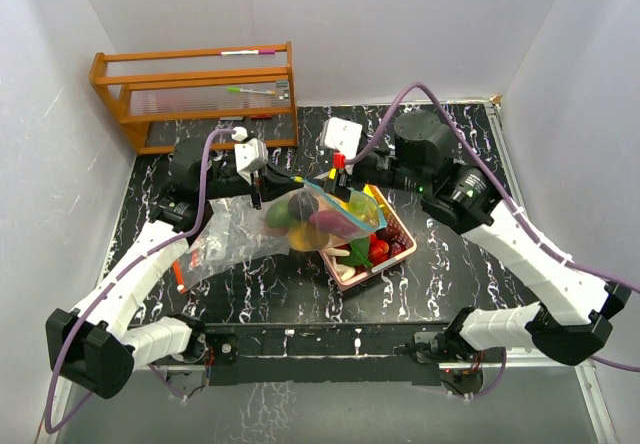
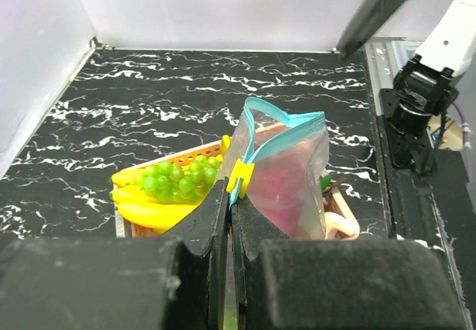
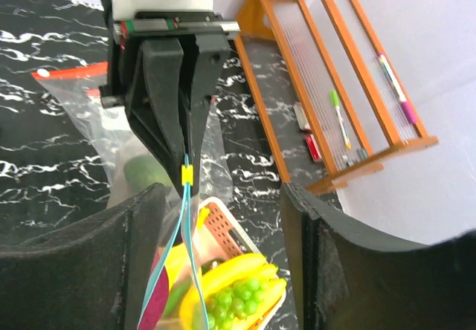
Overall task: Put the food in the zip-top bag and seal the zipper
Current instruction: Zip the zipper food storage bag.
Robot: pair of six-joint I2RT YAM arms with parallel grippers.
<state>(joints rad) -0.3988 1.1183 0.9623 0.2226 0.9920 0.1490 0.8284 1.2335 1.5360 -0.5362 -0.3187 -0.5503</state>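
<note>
Beneath the left tool (image 2: 229, 193), its own blurred dark fingers (image 2: 197, 230) cover the lower part of the zip-top bag (image 2: 286, 170) and the near side of the pink tray (image 2: 199, 152). Through the plastic beyond that tool, the food (image 2: 281, 196) is only a reddish smear. Between the right tool's (image 3: 223, 196) blurred, edge-cut fingers, the banana bunch (image 3: 230, 276) runs off the picture's bottom.

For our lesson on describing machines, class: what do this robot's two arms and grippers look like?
The left arm and right arm have white shell links joined by round black joints. A purple cable loops along each. The left gripper and right gripper each have two broad, matt black fingers tapering to the tips, behind them a white block.
</note>
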